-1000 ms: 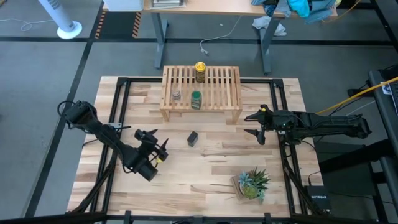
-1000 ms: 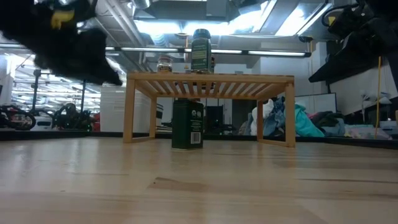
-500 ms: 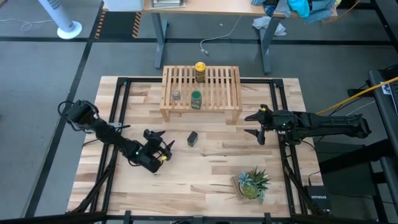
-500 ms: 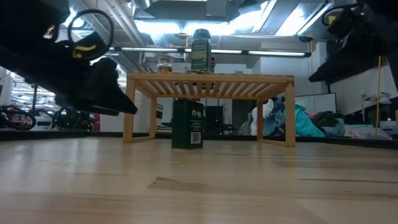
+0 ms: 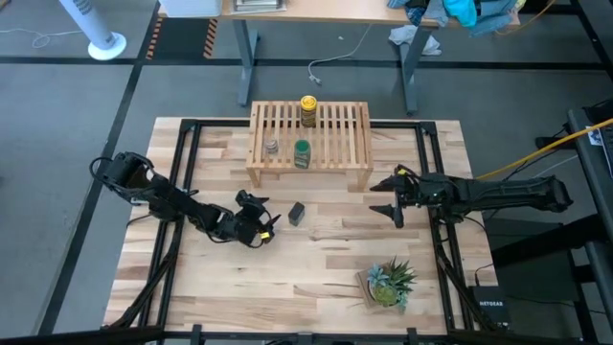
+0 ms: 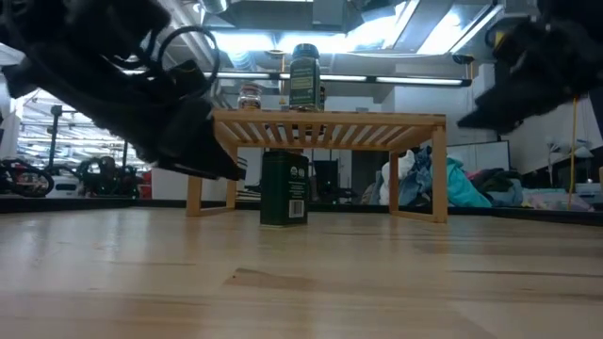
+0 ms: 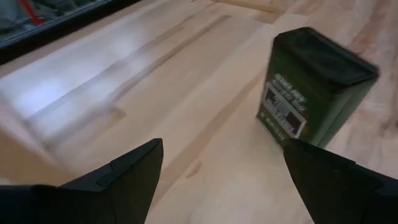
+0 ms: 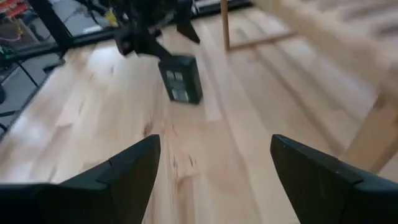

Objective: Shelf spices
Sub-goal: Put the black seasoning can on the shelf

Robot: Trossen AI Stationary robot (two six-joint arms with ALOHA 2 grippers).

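On tabletop: black tin point(image 5: 297, 213) w/ L gripper point(image 5: 269, 222) beside, jaws apart; wrist view shows label. R gripper point(image 5: 380, 199) jaws apart.

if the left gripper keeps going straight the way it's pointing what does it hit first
Most likely the black tin. The left gripper, open, points toward it across the table, and the left wrist view shows the tin just ahead, slightly off to one finger's side, so a finger might clip it rather than straddle it.

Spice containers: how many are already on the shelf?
3 on the shelf: yellow-lidded jar, green-lidded jar, grey-topped jar. The black tin stands on the tabletop.
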